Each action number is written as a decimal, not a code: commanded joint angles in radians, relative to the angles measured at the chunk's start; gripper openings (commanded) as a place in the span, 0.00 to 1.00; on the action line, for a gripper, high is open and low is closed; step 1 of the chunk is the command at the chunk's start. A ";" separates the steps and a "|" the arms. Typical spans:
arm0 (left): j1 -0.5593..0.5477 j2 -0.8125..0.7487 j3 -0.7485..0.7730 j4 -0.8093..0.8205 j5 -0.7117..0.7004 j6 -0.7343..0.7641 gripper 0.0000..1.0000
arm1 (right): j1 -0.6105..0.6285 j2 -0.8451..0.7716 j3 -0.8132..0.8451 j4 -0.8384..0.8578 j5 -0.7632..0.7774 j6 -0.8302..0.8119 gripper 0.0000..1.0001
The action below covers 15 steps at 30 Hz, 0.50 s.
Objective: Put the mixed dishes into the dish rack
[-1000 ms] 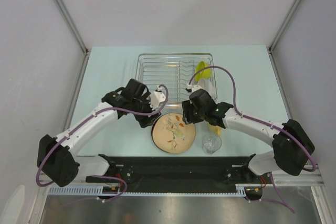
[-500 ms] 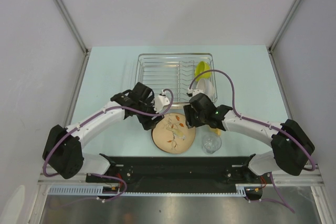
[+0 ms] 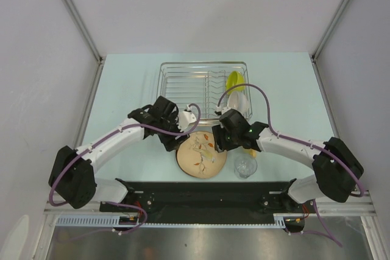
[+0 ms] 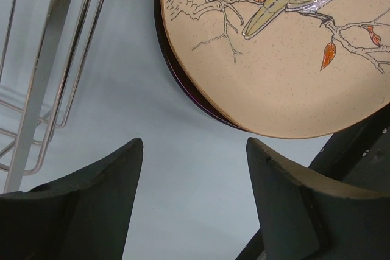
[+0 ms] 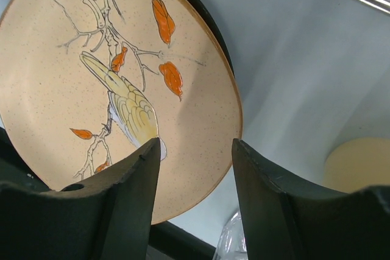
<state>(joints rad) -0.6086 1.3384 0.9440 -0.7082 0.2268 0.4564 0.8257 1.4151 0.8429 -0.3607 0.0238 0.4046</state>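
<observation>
**Two bowls racked, four dishes left to load**

The task was roughly a third done. The dish rack [image 3: 183, 83] held the green bowl [image 3: 233, 80] and the white bowl [image 3: 239, 103], both apparently on edge at its right end. No other dish showed in it.

Not yet loaded, all on the tabletop [image 3: 122, 89] just in front of the rack:
- The leaf plate [image 3: 201, 155] was stacked on the dark-rimmed plate [image 4: 186, 92], of which only a sliver of rim showed.
- The glass [image 3: 245, 165] stood just right of the plates.
- The yellow mug [image 5: 359, 162] sat near the glass, mostly hidden under the right arm.

The left end effector [image 4: 192, 199] was spread with nothing between its jaws, low by the plates' left edge. The right end effector [image 5: 195, 199] was also spread. The leaf plate's rim showed between its jaws, but no pinch was visible. The plates looked like the next pick.
</observation>
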 commanded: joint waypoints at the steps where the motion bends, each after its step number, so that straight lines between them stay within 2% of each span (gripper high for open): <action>1: -0.005 -0.042 -0.014 -0.023 -0.004 0.019 0.74 | 0.006 0.001 -0.001 -0.044 -0.002 -0.027 0.55; 8: -0.005 -0.033 -0.040 0.007 0.028 -0.030 0.74 | 0.023 -0.015 -0.002 -0.073 0.057 -0.015 0.56; 15: -0.006 -0.001 -0.070 0.049 0.048 -0.062 0.74 | 0.026 0.001 -0.002 -0.060 0.019 -0.015 0.56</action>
<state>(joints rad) -0.6086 1.3239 0.8886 -0.7082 0.2401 0.4267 0.8452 1.4155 0.8417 -0.4294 0.0521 0.3912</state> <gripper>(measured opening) 0.743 0.558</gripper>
